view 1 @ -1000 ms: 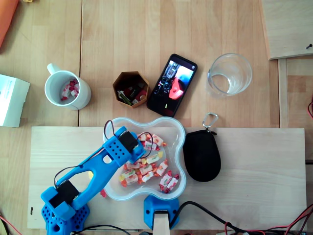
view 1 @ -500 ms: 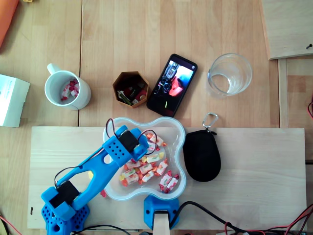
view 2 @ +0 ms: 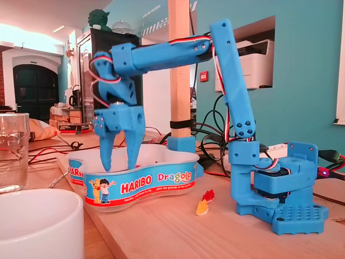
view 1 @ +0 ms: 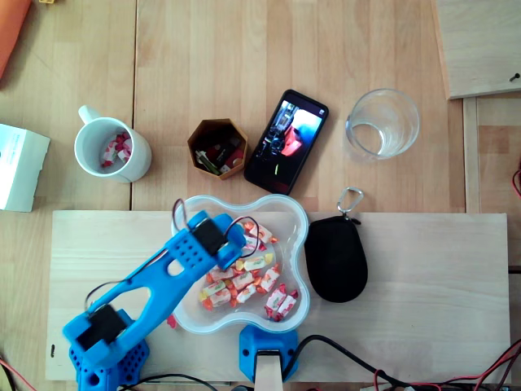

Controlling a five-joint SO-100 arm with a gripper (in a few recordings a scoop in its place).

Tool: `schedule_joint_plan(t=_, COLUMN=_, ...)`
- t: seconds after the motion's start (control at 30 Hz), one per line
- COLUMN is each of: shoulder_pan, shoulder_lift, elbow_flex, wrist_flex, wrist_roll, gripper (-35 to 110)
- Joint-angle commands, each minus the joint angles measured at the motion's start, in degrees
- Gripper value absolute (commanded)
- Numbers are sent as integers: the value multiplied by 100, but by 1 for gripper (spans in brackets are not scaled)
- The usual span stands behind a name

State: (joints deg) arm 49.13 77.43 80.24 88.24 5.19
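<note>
The claw (view 1: pixel 221 244) has been moved slightly to the right in the overhead view, further over the sweets (view 1: pixel 244 281) in the bowl (view 1: pixel 298 221). The arm's lower part has been swung a little leftward.

Glossy plastic tub (view 2: pixel 140 186), matt wooden board (view 1: pixel 423 269)

The bowl (view 1: pixel 286 205) and its neighbours
Overhead view: candies (view 1: pixel 244 281) in the bowl, pouch (view 1: pixel 334 259) just right; beyond it, left to right, mug (view 1: pixel 110 151), box (view 1: pixel 217 147), phone (view 1: pixel 286 140), glass (view 1: pixel 382 124).
</note>
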Motion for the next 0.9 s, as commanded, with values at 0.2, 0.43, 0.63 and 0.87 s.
schedule_joint_plan(t=0.2, shoulder_pan=26, shoulder_lift=519, elbow_flex=264, wrist_flex=-9, wrist_roll=105, gripper=25)
schedule_joint_plan(t=0.43, shoulder_pan=26, shoulder_lift=510, elbow_flex=272, wrist_flex=-9, wrist_roll=70, gripper=25)
schedule_joint_plan(t=0.63, shoulder_pan=26, shoulder_lift=501, elbow_flex=299, wrist_flex=-9, wrist_roll=88, gripper=25)
schedule_joint_plan(t=0.87, shoulder_pan=35, shoulder_lift=501, elbow_flex=360, wrist_flex=-18, wrist_roll=105, gripper=25)
